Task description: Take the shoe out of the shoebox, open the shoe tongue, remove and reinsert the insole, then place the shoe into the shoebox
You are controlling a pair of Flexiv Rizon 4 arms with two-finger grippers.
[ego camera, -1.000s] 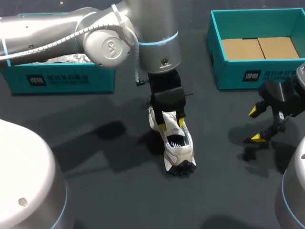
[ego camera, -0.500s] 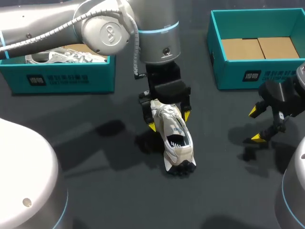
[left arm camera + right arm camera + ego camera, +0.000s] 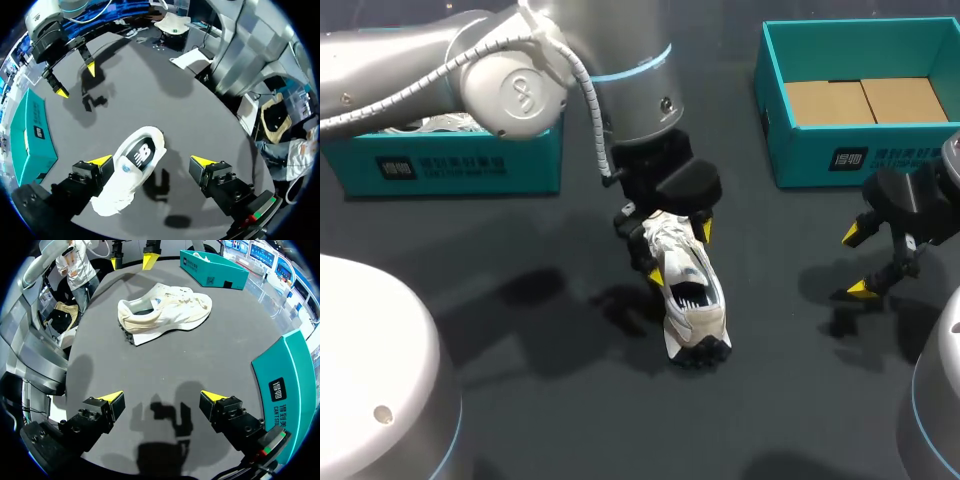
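Head view, left end effector (image 3: pixel 681 252) spread above white shoe (image 3: pixel 695 300), right end effector (image 3: pixel 857 262) spread, well apart.

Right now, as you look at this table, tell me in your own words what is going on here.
The left arm's claw is down over a white lace-up sneaker that stands on its sole on the dark grey table. That claw is open, with the shoe touching neither finger. The right arm's claw hangs open above bare table, beside an open teal cardboard shoebox. The shoe is out of the box, with its insole in place.
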